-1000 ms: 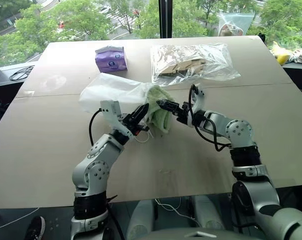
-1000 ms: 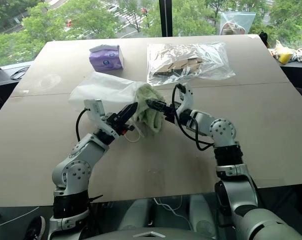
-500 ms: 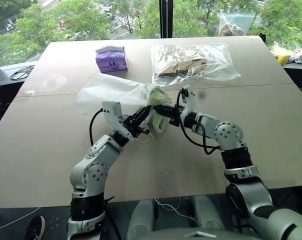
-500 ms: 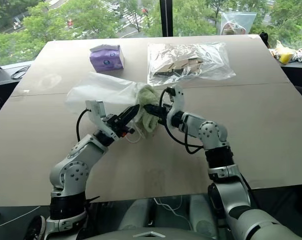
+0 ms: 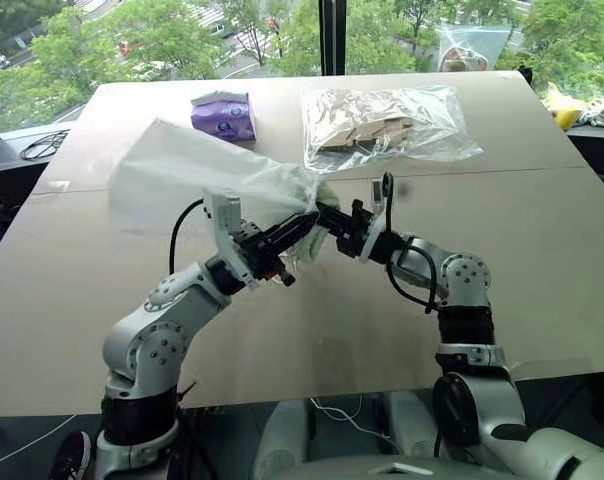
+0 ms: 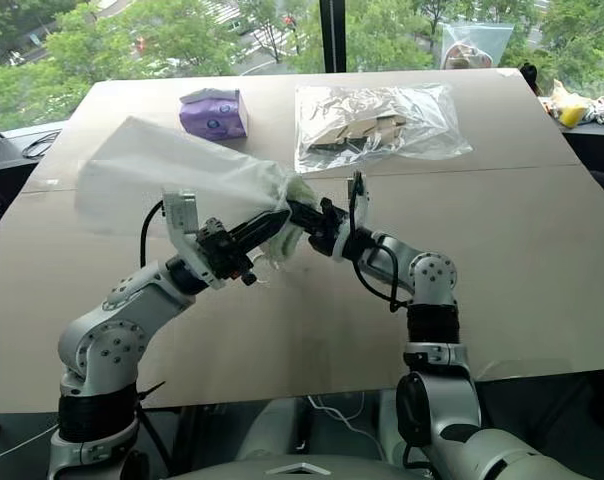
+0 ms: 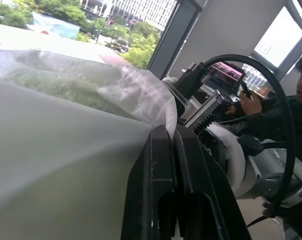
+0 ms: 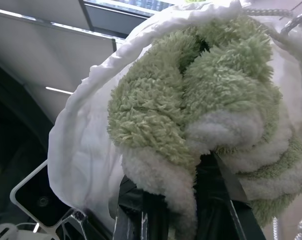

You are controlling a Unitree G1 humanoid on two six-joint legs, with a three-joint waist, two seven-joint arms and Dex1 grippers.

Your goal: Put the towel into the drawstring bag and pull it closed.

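the left gripper (image 5: 304, 222) is clamped on the mouth hem of the drawstring bag (image 5: 197, 180), which is lifted above the table (image 5: 542, 250), its body trailing out to the left. the right gripper (image 5: 322, 212) is pinched on the towel (image 8: 191, 115), whose green pile sits in the bag's mouth, partly inside. both grippers meet at the bag opening. a purple tissue pack (image 5: 223, 115) and a clear plastic bag (image 5: 387, 122) lie farther back on the table
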